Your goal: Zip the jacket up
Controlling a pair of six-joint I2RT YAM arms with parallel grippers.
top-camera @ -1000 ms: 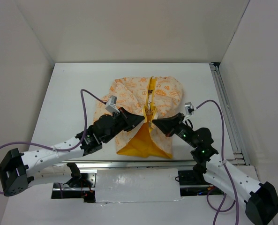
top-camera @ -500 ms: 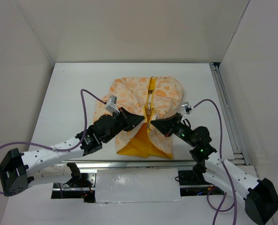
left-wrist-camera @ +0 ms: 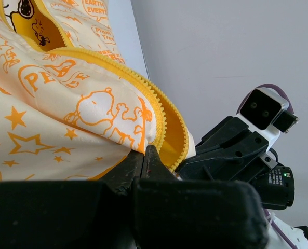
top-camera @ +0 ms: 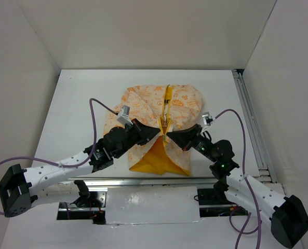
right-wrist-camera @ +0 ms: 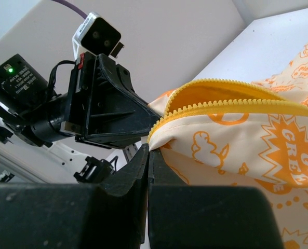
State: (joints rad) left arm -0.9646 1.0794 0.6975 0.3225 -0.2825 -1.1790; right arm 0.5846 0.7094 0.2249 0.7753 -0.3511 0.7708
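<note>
Left arm: it reaches from the near left corner of the table [top-camera: 81,98] towards the middle, with a purple cable [top-camera: 98,106] looping over it.
Right arm: it comes in from the near right corner in the same way, angled inward, with its own purple cable arching above it.
Left gripper [top-camera: 157,133]: its fingers are pressed together on the jacket [top-camera: 182,104], pinching the toothed yellow edge of the left front panel. The left wrist view shows the fabric caught right at the fingertips [left-wrist-camera: 138,162].
Right gripper [top-camera: 170,136]: it is clamped on the right front panel, at the corner where the toothed edge ends. It sits just beside the left gripper, the two tips almost nose to nose.
Jacket, place: it lies in the middle of the table, its near end close to the near edge and well apart from both side edges.
Jacket, near half: the two front panels spread apart below the grippers, baring a triangle of yellow lining [top-camera: 156,158].
Jacket, far half: the panels run together along the yellow zipper [top-camera: 167,97], which points at the far edge. A small metal pull [top-camera: 165,120] sits between the gripper tips.
Fabric: pale cream with orange cartoon print and stars.
Rail [top-camera: 250,124]: a metal track runs along the right edge of the table.
</note>
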